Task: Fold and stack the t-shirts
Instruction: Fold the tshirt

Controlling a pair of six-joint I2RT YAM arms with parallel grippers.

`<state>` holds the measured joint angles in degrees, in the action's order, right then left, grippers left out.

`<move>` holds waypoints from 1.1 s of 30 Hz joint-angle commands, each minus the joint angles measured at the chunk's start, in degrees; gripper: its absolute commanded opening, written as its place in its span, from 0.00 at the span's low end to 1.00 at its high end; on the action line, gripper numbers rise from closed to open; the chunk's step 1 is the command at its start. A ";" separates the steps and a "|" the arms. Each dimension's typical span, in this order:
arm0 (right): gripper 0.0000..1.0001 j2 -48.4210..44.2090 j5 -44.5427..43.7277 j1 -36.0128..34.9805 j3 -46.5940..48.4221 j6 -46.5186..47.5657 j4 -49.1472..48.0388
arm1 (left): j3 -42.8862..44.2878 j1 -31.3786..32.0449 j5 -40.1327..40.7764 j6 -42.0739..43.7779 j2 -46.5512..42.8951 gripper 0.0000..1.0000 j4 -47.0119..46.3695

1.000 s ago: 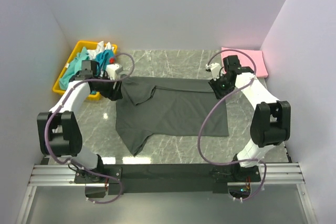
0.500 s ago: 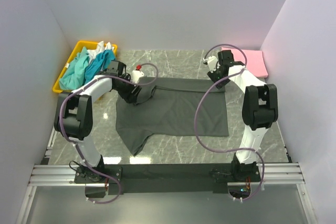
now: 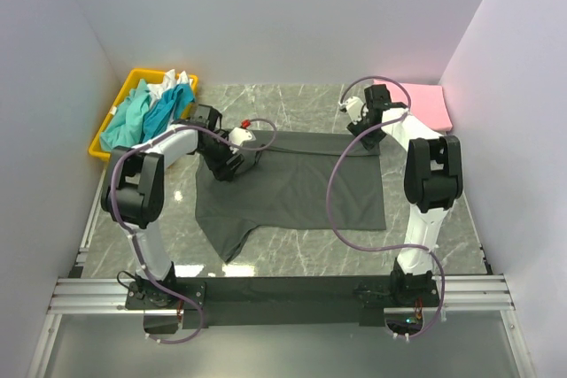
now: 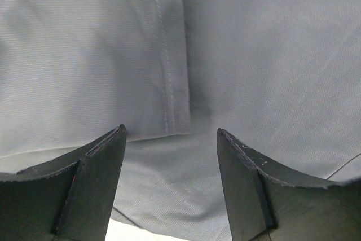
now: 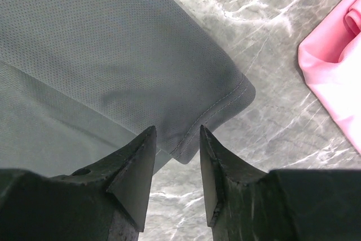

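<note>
A dark charcoal t-shirt (image 3: 297, 185) lies spread flat on the marble table. My left gripper (image 3: 234, 159) is open and low over its far left sleeve. In the left wrist view the gripper (image 4: 170, 131) has grey cloth (image 4: 254, 55) and a stitched sleeve hem (image 4: 166, 71) between the jaws. My right gripper (image 3: 365, 133) is open at the shirt's far right corner. In the right wrist view the gripper (image 5: 176, 128) stands astride the hemmed corner (image 5: 220, 103). A folded pink t-shirt (image 3: 416, 104) lies at the back right and shows in the right wrist view (image 5: 338, 55).
A yellow tray (image 3: 104, 143) at the back left holds teal (image 3: 142, 112) and white (image 3: 173, 81) shirts. White walls close in the table on three sides. Bare marble (image 5: 271, 139) lies between the grey shirt's corner and the pink shirt.
My left gripper has swung right from beside the tray onto the grey shirt's sleeve. My right gripper has moved back to the shirt's far right corner. The shirt lies as it did before.
</note>
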<state>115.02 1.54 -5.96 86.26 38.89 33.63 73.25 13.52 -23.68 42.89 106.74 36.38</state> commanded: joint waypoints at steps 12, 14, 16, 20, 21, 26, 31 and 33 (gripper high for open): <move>0.46 1.17 0.57 0.59 0.75 3.64 0.74 | 0.66 0.28 0.57 3.34 2.16 0.63 0.00; 0.45 1.34 0.66 0.60 0.75 3.64 0.74 | 0.58 0.28 0.65 3.60 2.25 0.60 -0.08; 0.43 1.26 0.66 0.59 0.67 3.82 0.91 | 0.31 0.28 0.83 3.77 1.98 0.55 -0.52; 0.45 0.03 0.92 0.86 -0.21 4.26 0.83 | 0.40 0.28 0.57 3.60 1.90 0.39 -0.70; 0.47 -0.50 1.27 1.03 -0.04 4.26 1.35 | 0.49 0.28 0.48 3.51 1.81 0.31 -0.70; 0.50 -1.73 4.25 2.96 2.16 4.96 4.34 | 1.28 0.28 0.13 3.86 1.28 0.06 1.05; 0.50 -2.78 5.84 3.14 1.72 8.03 6.10 | 1.37 0.28 -0.14 4.04 -0.04 0.01 2.11; 0.48 -2.44 5.93 2.88 1.63 8.56 7.23 | 1.89 0.28 -0.05 3.78 0.05 0.01 2.55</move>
<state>115.44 5.74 -2.79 86.37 45.08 38.59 73.25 13.58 -22.61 45.84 108.71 37.36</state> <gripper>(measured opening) 0.488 0.015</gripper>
